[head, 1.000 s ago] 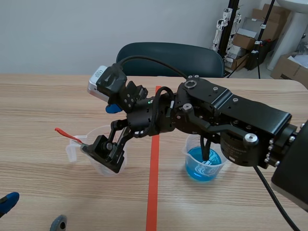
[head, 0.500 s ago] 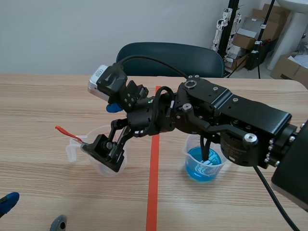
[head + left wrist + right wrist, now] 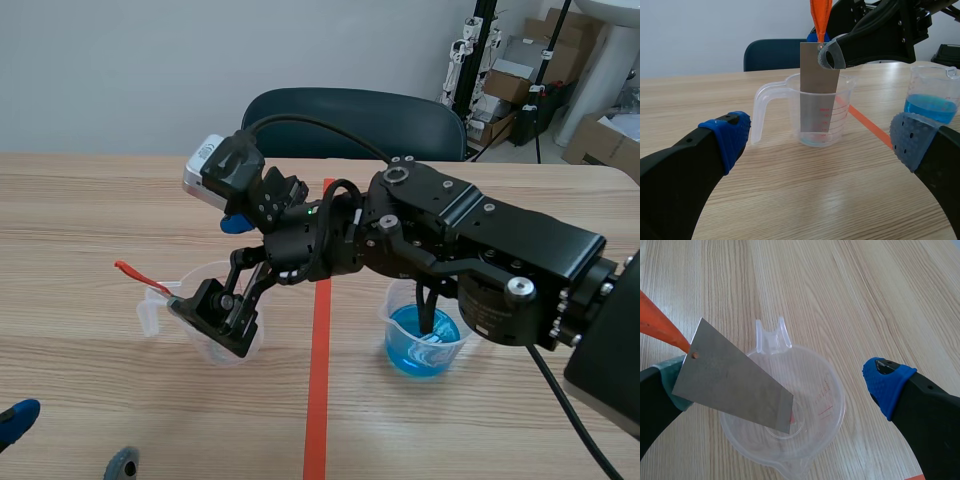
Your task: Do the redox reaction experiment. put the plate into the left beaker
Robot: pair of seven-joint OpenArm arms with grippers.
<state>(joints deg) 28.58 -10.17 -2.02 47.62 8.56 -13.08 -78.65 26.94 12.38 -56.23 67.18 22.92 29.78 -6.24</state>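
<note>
Whole scene: no visible shift from one second ago, arms and plate in the same pose.
Table (image 3: 90, 200): light wood, orange-red tape line runs 6 to 12 o'clock down the middle.
Right arm (image 3: 480, 240): enters from 3 o'clock, crosses the tape line, ends over left beaker.
Right gripper (image 3: 215, 320): fingers spread wide, nothing clamped. Grey-green pad (image 3: 832, 54) touches plate's top end, blue pad well apart from it.
Left gripper (image 3: 817, 142): fingers apart, holding nothing. Low over table, at 7 o'clock of left beaker in scene view.
Left beaker (image 3: 825, 405): clear, red scale marks, handle and spout. At 12 o'clock ahead of left gripper, at 9 o'clock of right beaker.
Right beaker (image 3: 422, 345): blue liquid inside, across the tape line.
Plate (image 3: 735, 380): grey metal, lower end inside left beaker, upper end above rim, near upright. Floor contact cannot tell.
Strip (image 3: 657, 325): orange, attached at hole near plate's top.
</note>
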